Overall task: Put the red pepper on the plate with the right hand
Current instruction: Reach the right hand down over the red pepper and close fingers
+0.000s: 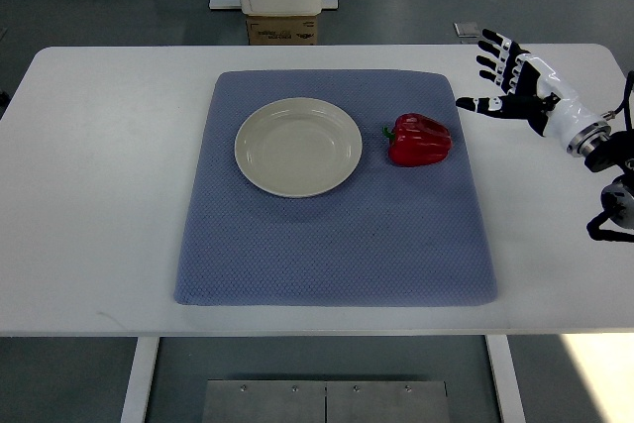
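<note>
The red pepper [419,139] is being left lying on the blue mat [337,245], just right of the empty plate [298,147], while the right hand [517,85] is being held right of the pepper, fingers spread and grasping nothing.

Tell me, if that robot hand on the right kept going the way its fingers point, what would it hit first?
Probably nothing: the right robot hand points up-left, past the pepper toward the table's far edge. Height is unclear.
</note>
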Available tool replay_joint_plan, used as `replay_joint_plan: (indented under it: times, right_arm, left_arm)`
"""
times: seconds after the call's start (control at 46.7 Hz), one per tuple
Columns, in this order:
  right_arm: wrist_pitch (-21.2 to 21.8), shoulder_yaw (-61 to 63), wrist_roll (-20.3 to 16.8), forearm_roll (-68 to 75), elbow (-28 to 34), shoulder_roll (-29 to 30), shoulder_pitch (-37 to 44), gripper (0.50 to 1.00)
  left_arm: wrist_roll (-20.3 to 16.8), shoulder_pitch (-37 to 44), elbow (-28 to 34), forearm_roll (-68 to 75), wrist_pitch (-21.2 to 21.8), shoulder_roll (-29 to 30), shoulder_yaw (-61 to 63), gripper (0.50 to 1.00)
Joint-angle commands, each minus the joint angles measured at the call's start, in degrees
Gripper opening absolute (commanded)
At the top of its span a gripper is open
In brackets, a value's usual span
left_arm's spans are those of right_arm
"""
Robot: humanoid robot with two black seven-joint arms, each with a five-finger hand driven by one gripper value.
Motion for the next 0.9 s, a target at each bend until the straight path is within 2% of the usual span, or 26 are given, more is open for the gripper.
replay_joint_plan:
  times: [0.0, 0.15, 0.342, 0.599, 0.877]
  right_arm:
    - [-0.3, -2.2, 0.2, -1.8, 0.0, 0.1, 1.2, 0.998]
    - [-1.0, -7.3, 0.8, -4.5, -0.1, 0.2, 4.1, 0.996]
    - [-6.7, -18.7, 1.3, -6.0, -0.5, 0.5, 9.4, 0.995]
    - [-12.2, -31.8, 2.6, -6.0, -2.2, 3.3, 14.9, 0.995]
    - [-12.7, -35.0, 3.1, -6.1, -6.6, 7.5, 16.1, 0.995]
  left_arm:
    - [0.1, 0.0, 0.0, 0.0, 0.0, 0.0, 0.0, 1.000]
    - [0.0, 0.0, 0.0, 0.0, 0.0, 0.0, 0.0, 1.000]
    - [0.1, 0.0, 0.0, 0.0, 0.0, 0.0, 0.0, 1.000]
    - [0.0, 0.0, 0.0, 0.0, 0.1, 0.0, 0.0, 1.000]
    - [0.0, 0.0, 0.0, 0.0, 0.0, 0.0, 0.0, 1.000]
